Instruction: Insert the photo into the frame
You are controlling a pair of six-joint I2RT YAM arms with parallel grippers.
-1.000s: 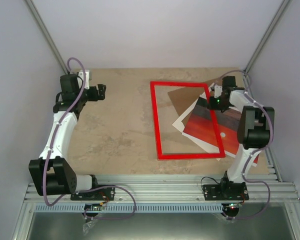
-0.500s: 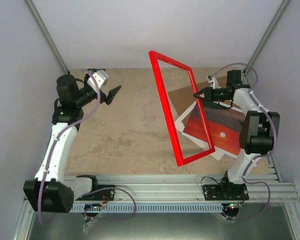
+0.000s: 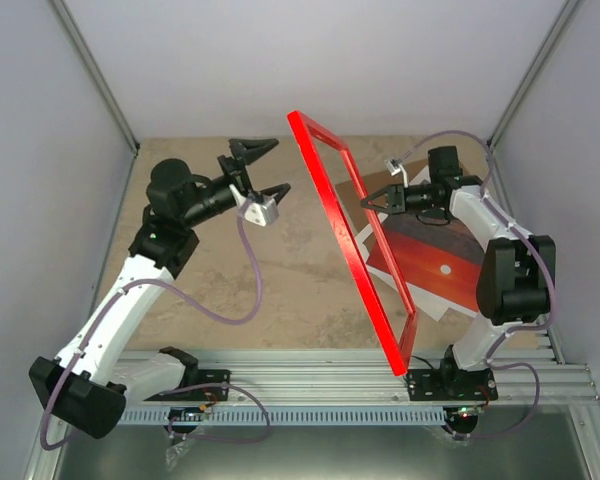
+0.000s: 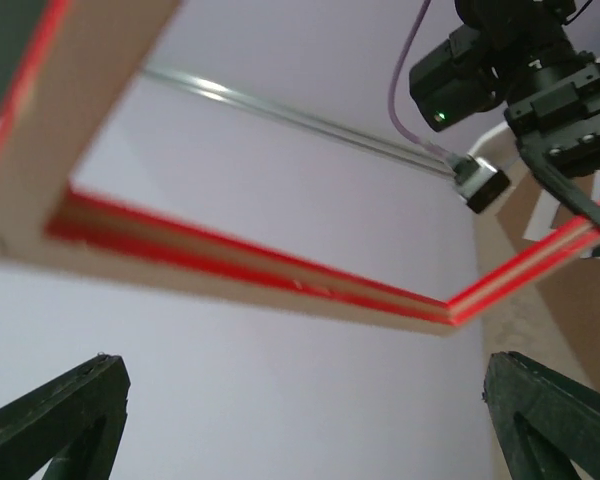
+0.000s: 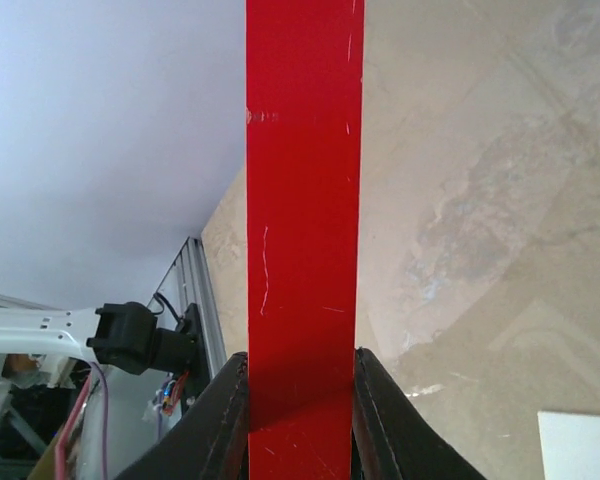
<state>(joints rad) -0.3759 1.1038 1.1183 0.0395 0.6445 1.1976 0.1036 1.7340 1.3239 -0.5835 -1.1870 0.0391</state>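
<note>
Right gripper (image 3: 366, 204) pinches one rail of the frame (image 3: 348, 240), raised on edge just beside the photo (image 3: 430, 262); left gripper (image 3: 273, 165) spread wide; frame looks light, stiff, thin, so grab the opposite rail mid-span.

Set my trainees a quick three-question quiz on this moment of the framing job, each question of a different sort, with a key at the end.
1. True or false: the left gripper is open and touches nothing.
2. Which one grips the frame? A. the left gripper B. the right gripper C. neither
3. Fill in: the photo lies on the table face ___.

Key: 1 true; 2 B; 3 up.
</note>
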